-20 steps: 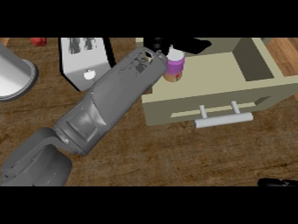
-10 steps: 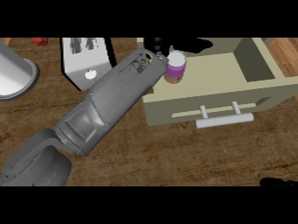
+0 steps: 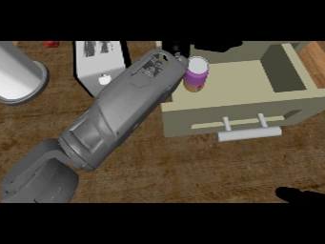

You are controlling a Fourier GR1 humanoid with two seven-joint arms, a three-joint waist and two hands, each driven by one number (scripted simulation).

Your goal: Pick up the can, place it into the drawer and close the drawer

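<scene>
can point(image 3: 196, 74): upright in open drawer point(image 3: 291, 97); likely light, rigid, smooth; best taken round its sides.
left hand point(image 3: 173, 51): fingers hidden, cannot tell.
right hand point(image 3: 307, 196): fingers unclear, cannot tell.

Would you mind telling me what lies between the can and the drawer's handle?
In the head view, only the drawer's bare beige floor and front panel separate the can from the handle; nothing else sits there.

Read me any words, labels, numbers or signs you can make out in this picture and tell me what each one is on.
No text can be read.
White appliance: dark marks on top and a small round emblem on its side, too blurred to read.
Can: purple and orange bands, no lettering that shows.
Drawer front: plain, only a handle.
</scene>
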